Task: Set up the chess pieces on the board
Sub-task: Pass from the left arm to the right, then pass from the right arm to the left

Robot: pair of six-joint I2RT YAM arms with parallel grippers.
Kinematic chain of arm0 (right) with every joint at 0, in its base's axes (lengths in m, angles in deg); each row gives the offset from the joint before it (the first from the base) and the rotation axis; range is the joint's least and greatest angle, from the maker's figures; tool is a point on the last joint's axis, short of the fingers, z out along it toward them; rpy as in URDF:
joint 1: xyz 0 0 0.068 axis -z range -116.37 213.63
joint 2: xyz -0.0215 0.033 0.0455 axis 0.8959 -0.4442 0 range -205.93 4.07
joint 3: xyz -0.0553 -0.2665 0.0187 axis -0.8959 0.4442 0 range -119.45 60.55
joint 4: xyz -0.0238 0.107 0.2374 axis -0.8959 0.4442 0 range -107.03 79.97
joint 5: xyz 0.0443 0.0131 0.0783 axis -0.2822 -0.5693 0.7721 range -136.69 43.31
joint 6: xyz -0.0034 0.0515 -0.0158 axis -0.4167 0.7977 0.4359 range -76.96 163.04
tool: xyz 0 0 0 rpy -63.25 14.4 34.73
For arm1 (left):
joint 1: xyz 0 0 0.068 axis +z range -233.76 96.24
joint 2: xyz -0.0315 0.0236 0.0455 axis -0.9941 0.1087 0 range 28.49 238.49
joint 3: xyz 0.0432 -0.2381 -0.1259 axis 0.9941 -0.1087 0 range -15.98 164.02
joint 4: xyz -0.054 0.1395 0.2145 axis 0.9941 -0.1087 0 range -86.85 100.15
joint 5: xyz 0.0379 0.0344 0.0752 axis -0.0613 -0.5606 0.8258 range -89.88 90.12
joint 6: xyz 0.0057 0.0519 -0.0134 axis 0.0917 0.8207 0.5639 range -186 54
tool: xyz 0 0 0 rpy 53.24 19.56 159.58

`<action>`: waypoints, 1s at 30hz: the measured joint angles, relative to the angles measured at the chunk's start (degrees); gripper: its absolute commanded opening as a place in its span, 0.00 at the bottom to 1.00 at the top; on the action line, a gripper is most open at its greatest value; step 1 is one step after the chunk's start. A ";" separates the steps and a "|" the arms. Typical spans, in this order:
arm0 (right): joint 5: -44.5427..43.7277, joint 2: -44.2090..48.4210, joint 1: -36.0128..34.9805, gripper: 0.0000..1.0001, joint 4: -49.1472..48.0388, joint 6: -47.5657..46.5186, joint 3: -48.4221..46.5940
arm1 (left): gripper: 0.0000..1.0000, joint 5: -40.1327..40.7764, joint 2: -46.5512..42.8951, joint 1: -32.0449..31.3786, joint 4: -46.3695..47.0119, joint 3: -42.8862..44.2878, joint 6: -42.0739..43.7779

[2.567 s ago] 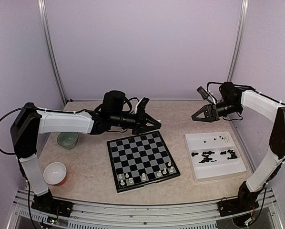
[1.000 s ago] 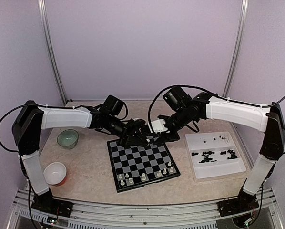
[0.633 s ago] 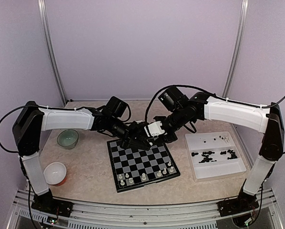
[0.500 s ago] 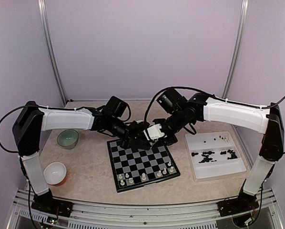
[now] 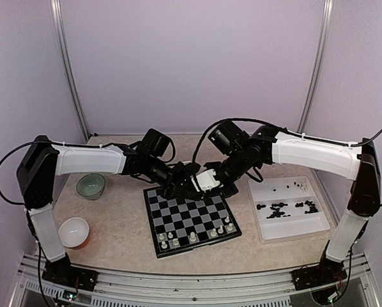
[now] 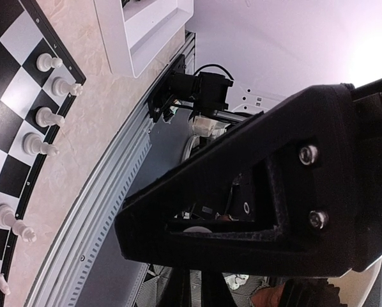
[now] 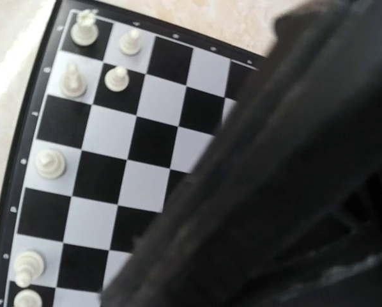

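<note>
The board (image 5: 181,214) lies at table centre, with several cream-white chess pieces (image 5: 193,236) along its near edge. Black chess pieces (image 5: 279,207) lie in the white tray (image 5: 290,233). My left gripper (image 5: 186,187) and right gripper (image 5: 207,185) meet, close together, over the board's far edge. The left wrist view shows one black finger (image 6: 242,192), the board's edge (image 6: 6,83) and white pieces (image 6: 44,116). In the right wrist view a dark blurred mass (image 7: 293,179) covers my jaws; the board (image 7: 146,141) and white pieces (image 7: 49,163) show at left. I cannot see whether either gripper holds anything.
A green bowl (image 5: 90,187) and a white bowl with a red base (image 5: 74,232) stand left of the board. The tray sits right of the board and shows in the left wrist view (image 6: 146,32). Lilac walls enclose the table.
The right arm has swung from the back right over to the board's far edge. The left gripper has dropped toward the same spot. The two grippers have closed in on each other.
</note>
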 measured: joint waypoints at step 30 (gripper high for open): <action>38.60 -13.64 17.64 0.10 -3.17 31.34 -1.70 | 0.43 49.79 -12.44 -5.88 -10.60 4.66 31.39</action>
